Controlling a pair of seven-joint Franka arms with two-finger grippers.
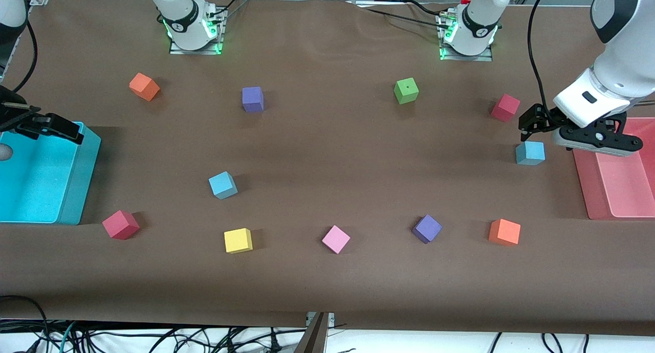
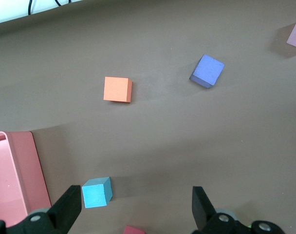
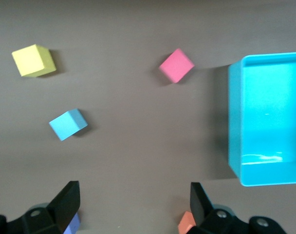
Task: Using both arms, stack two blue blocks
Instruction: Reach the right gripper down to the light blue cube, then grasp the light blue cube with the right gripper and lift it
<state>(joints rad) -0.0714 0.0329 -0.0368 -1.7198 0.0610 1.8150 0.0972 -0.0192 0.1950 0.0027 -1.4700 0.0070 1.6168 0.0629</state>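
Observation:
One sky-blue block lies on the brown table toward the right arm's end and also shows in the right wrist view. The other blue block lies toward the left arm's end beside the pink bin, and it shows in the left wrist view close to one finger. My left gripper hangs open and empty in the air over that block's area. My right gripper is open and empty, up in the air over the cyan bin's edge.
A cyan bin stands at the right arm's end and a pink bin at the left arm's end. Scattered cubes: orange, purple, green, red, red, yellow, pink, purple, orange.

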